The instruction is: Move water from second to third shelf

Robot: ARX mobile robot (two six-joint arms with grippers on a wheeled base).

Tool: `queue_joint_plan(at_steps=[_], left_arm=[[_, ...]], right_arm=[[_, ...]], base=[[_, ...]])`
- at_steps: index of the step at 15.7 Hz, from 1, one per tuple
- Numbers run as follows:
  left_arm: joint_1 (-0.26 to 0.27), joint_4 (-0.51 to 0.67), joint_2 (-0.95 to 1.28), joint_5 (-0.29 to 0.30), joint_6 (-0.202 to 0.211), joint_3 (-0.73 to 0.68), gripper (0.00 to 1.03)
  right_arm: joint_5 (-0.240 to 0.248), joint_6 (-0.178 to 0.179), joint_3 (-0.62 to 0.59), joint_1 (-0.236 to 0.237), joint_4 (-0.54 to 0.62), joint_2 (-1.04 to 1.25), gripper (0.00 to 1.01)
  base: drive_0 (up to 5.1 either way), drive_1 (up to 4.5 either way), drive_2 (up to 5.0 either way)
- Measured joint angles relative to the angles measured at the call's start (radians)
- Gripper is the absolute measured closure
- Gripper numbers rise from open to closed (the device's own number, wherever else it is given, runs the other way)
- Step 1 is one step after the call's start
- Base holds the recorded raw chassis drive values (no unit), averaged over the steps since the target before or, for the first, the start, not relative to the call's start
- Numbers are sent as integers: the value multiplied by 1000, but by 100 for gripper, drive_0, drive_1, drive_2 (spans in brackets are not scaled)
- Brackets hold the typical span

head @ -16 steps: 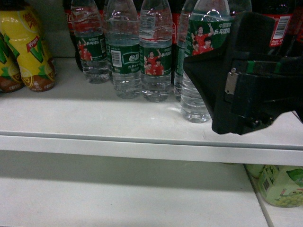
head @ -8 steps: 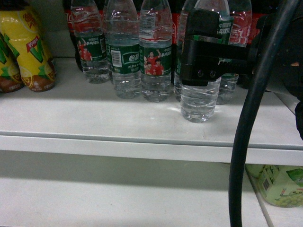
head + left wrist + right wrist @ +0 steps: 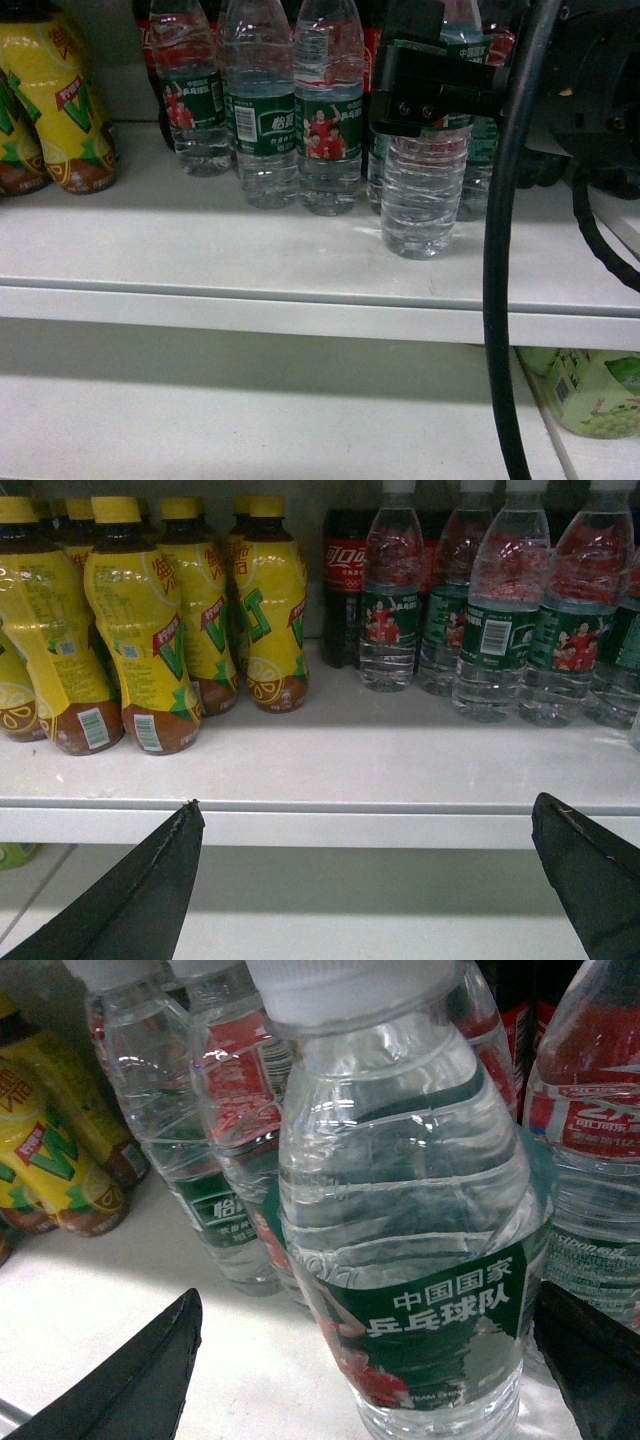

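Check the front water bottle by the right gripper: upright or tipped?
Upright. The water bottle stands base-down on the shelf, cap up in the right wrist view, right gripper at its label.

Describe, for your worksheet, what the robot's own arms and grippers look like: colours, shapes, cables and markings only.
The right gripper is a matte black, blocky body with small round screw holes on its face. A thick black cable hangs in front of the dark right arm. In both wrist views the fingers are black, tapered wedges with worn pale edges. No lettering is visible.
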Motion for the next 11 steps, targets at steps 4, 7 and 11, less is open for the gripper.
queue_joint_plan(at_steps=[4, 7, 11], left_arm=[[0, 0, 0, 0, 0, 0, 5], [0, 0, 0, 0, 0, 0, 5], [0, 0, 0, 0, 0, 0, 5]], right_arm=[[15, -7, 80, -1, -36, 76, 3], [37, -8, 139, -2, -49, 124, 3], [72, -9, 171, -1, -43, 168, 3]], base=[[0, 0, 0], [0, 0, 0], [0, 0, 0]])
